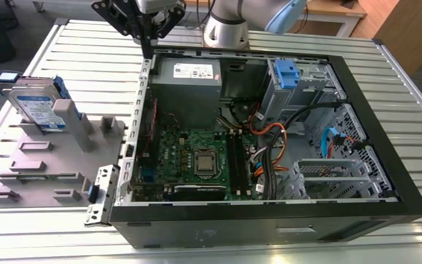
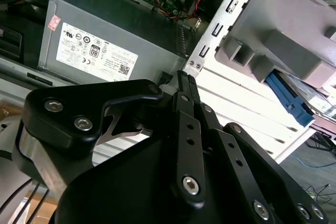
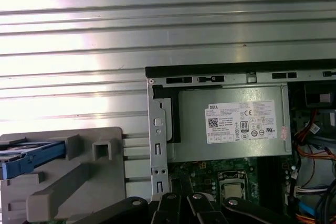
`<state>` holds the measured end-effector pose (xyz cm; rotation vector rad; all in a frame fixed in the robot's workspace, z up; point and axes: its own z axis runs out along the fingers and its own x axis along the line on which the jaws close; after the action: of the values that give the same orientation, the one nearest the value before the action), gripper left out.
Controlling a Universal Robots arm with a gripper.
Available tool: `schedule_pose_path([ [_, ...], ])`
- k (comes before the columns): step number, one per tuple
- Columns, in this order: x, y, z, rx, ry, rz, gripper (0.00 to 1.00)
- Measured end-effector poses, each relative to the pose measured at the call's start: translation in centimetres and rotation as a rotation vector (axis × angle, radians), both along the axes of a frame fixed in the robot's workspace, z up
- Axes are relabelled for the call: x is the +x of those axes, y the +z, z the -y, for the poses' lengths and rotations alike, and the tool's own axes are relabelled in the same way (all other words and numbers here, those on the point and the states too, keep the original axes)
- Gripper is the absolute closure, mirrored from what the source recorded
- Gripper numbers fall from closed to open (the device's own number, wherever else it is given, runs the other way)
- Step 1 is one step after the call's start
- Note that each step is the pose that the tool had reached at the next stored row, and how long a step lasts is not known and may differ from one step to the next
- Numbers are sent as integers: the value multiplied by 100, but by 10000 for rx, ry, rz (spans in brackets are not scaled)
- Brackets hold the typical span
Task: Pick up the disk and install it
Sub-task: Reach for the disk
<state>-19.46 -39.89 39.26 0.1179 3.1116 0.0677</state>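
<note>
The disk (image 1: 39, 108), silver-grey with a white-and-blue label and blue side rails, stands on edge in a grey holder (image 1: 57, 159) at the exterior view's left, outside the computer case. Its blue rail also shows in both wrist views (image 2: 286, 94) (image 3: 31, 159). My gripper (image 1: 146, 50) hangs above the back left corner of the open case (image 1: 270, 217), well apart from the disk. Its thin black fingers (image 2: 185, 83) are pressed together, shut, with nothing between them.
The open case holds a grey power-supply box (image 1: 185, 74) (image 2: 94, 51) (image 3: 236, 124), a green motherboard (image 1: 196, 157), a blue plastic clip (image 1: 287, 74) at the drive bays and a metal cage (image 1: 328, 176) among cables. Everything rests on a slatted metal table (image 1: 86, 38).
</note>
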Motion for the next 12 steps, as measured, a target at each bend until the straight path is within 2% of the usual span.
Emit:
schedule_pose_path([
  [3, -30, 0, 0, 1, -1, 1, 89],
  [12, -37, 0, 0, 0, -1, 1, 89],
])
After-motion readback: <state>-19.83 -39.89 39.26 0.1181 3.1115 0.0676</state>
